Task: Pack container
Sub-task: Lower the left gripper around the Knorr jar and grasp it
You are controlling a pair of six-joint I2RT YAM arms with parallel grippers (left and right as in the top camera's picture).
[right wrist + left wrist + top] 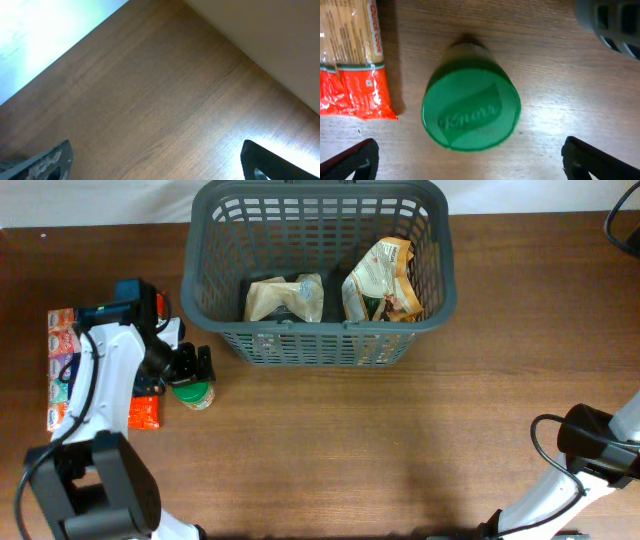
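The dark grey lattice basket stands at the top centre and holds two crinkled snack bags. A jar with a green lid stands upright on the table, left of the basket's front corner. My left gripper is just above it. In the left wrist view the lid, marked Knorr, lies ahead of the open left gripper, whose fingers are spread wider than the lid and do not touch it. My right gripper is open and empty over bare wood.
A red-ended pasta packet lies left of the jar and also shows in the overhead view. A flat printed package lies at the far left edge. The basket's corner is close on the right. The right arm is at the lower right.
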